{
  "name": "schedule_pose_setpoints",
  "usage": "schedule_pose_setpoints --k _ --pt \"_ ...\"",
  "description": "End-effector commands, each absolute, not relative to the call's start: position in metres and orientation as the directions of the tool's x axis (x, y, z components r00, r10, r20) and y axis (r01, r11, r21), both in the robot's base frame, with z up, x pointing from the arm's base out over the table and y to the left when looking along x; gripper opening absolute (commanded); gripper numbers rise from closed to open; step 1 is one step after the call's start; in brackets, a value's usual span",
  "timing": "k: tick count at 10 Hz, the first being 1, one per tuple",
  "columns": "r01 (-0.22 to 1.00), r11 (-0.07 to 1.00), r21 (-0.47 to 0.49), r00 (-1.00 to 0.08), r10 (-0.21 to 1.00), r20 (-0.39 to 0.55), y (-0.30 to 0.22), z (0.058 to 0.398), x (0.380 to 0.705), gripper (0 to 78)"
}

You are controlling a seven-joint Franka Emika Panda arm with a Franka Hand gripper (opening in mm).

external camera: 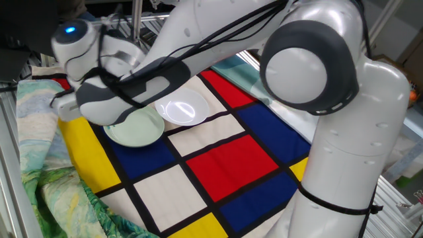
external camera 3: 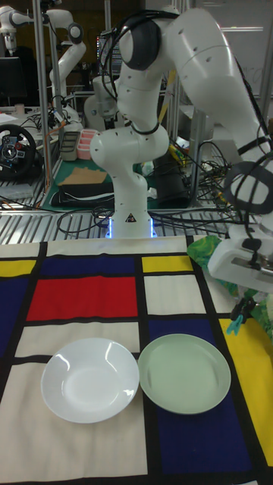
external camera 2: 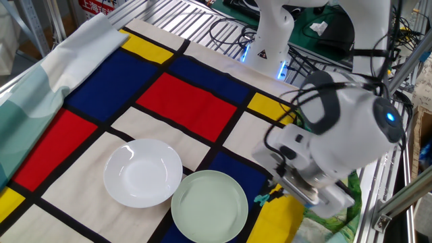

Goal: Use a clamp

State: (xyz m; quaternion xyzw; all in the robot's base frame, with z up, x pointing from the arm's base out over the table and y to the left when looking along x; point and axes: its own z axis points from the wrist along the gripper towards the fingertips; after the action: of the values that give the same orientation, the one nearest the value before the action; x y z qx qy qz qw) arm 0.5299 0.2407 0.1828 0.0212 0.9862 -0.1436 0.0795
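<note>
Gripper (external camera 3: pixel 244 307) holding teal clamp (external camera 3: pixel 236 321), legible Chinese writing on red sign

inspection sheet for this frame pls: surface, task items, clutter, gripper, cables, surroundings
Surface: checked cloth in red, blue, yellow and white covers the table.
Task items: teal clamp at the gripper tip, beside the pale green plate, apparently off it.
Clutter: white plate beside the green one; crumpled green patterned cloth at the table edge.
Gripper: gripper over the clamp; jaws appear closed on it, though the wrist hides them in one fixed view.
Cables: black bundle by the robot base; arm cables.
Surroundings: second robot arm, steering wheel, metal racking.
</note>
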Motion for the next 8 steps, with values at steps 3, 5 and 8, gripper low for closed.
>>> schedule_pose_setpoints --k 3,5,8 --pt "0.112 0.933 -0.342 -0.97 0.027 -0.242 0.256 0.158 0.531 1.1" --pt "0.124 0.924 -0.361 -0.965 0.028 -0.26 0.258 0.153 0.532 1.1" --pt "0.121 0.916 -0.383 -0.961 0.011 -0.277 0.26 0.142 0.535 1.1"
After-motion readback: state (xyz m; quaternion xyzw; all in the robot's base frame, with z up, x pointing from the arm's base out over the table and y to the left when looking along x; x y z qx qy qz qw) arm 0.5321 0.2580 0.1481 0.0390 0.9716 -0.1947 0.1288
